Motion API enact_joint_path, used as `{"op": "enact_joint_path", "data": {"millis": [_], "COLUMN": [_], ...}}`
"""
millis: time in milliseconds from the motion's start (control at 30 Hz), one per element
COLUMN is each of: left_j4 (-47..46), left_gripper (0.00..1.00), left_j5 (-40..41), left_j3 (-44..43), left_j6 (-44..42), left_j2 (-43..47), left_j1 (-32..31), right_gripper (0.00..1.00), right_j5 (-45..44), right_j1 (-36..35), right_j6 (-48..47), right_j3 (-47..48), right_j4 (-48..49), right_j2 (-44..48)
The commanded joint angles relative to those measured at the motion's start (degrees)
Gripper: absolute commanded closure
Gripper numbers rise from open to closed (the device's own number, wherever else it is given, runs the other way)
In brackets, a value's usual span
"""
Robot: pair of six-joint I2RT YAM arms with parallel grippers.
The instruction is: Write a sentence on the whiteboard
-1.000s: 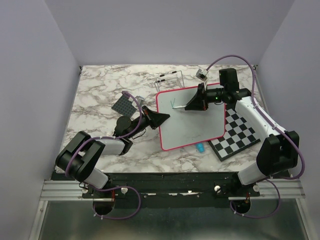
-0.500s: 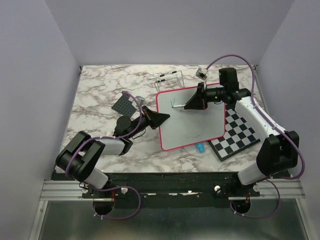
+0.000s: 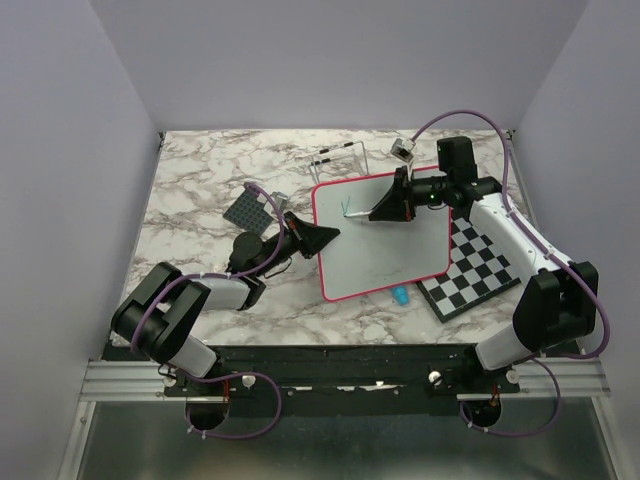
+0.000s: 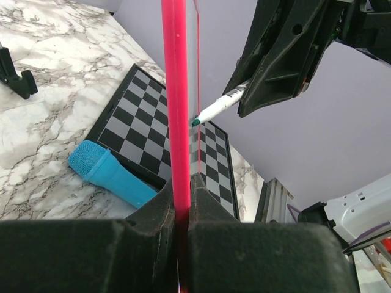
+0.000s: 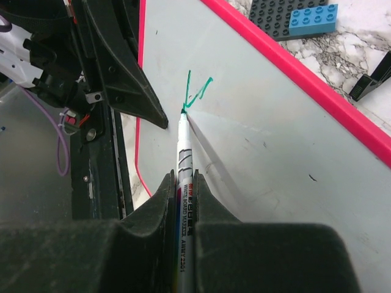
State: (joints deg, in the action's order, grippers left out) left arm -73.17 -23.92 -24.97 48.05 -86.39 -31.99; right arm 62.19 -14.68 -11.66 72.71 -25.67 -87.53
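The whiteboard (image 3: 395, 245), glossy white with a pink-red frame, lies tilted mid-table, partly over the checkered board. My left gripper (image 3: 330, 233) is shut on its left edge; in the left wrist view the red frame (image 4: 175, 104) runs up from between the jaws. My right gripper (image 3: 385, 210) is shut on a white marker (image 5: 184, 177), whose green tip (image 5: 183, 112) touches the whiteboard (image 5: 269, 146). Two short green strokes meeting in a V, the only marks of the sentence, sit near the board's upper left (image 3: 348, 208). The marker tip (image 4: 198, 119) also shows in the left wrist view.
A black-and-white checkered board (image 3: 480, 265) lies under the whiteboard's right side. A blue cylinder (image 3: 400, 295) rests at the board's lower edge, seen too as blue cylinder (image 4: 110, 174). A dark grey baseplate (image 3: 248, 210) with a blue brick (image 5: 311, 18) lies left. A wire stand (image 3: 338, 160) is behind.
The right gripper and marker have stayed over the board's upper left; the left arm and whiteboard have stayed put.
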Motion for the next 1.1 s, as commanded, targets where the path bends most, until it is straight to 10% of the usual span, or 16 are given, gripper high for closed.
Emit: {"op": "enact_joint_path", "data": {"millis": [0, 1067], "left_j4": [-7.25, -7.52], "left_gripper": [1.0, 1.0], "left_j5": [-1.48, -1.48], "left_j3": [-0.87, -0.25], "left_j6": [-3.58, -3.76], "left_j2": [-0.27, -0.18], "left_j1": [-0.27, -0.27], "right_gripper": [0.99, 0.99], "right_j5": [-1.64, -1.55], "right_j1": [-0.26, 1.93], "right_j6": [-3.19, -1.96], "right_j3": [-1.25, -0.99], "right_j4": [-2.89, -1.58], "right_j2": [-0.1, 2.54]}}
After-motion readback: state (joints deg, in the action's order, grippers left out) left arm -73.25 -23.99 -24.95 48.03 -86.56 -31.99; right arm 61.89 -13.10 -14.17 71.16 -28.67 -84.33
